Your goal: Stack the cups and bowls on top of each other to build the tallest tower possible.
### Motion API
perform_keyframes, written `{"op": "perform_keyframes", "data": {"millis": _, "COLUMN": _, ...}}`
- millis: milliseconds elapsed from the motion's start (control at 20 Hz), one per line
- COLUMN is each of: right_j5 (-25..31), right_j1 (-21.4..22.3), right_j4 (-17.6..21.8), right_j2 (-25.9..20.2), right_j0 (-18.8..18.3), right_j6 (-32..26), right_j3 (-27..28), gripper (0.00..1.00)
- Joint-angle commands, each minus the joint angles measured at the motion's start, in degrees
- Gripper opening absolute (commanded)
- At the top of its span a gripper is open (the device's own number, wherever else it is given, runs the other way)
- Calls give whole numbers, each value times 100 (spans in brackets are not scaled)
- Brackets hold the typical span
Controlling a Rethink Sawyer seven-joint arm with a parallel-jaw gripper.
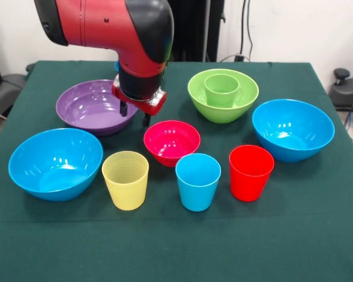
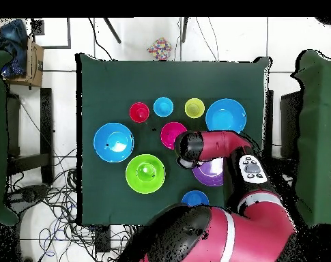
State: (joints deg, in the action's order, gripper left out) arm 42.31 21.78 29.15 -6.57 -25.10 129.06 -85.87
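My gripper is open and empty. It hangs low over the gap between the wide purple bowl and the small pink-red bowl. The green cup stands upright inside the large lime-green bowl. The pale yellow cup, light blue cup and red cup stand upright in a row at the front. Two large light blue bowls sit at the left and right. The small dark blue bowl shows by the robot's base in the overhead view.
The table wears a dark green cloth. In the overhead view the arm covers part of the purple bowl and hides the gripper. Chairs and cables lie round the table.
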Motion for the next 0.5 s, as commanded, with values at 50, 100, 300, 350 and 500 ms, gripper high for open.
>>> {"op": "perform_keyframes", "data": {"millis": 50, "right_j5": -264, "right_j1": -238, "right_j4": 189, "right_j2": -168, "right_j0": 93, "right_j6": -195, "right_j3": 109, "gripper": 100}}
{"op": "perform_keyframes", "data": {"millis": 100, "right_j5": -309, "right_j1": -250, "right_j4": 240, "right_j2": -144, "right_j0": 113, "right_j6": -199, "right_j3": 155, "gripper": 100}}
{"op": "perform_keyframes", "data": {"millis": 300, "right_j5": -358, "right_j1": -246, "right_j4": 347, "right_j2": -48, "right_j0": 196, "right_j6": -174, "right_j3": 223, "gripper": 100}}
{"op": "perform_keyframes", "data": {"millis": 350, "right_j5": -430, "right_j1": -203, "right_j4": 387, "right_j2": -19, "right_j0": 215, "right_j6": -163, "right_j3": 161, "gripper": 100}}
{"op": "perform_keyframes", "data": {"millis": 500, "right_j5": -485, "right_j1": -137, "right_j4": 374, "right_j2": 26, "right_j0": 248, "right_j6": -114, "right_j3": 28, "gripper": 100}}
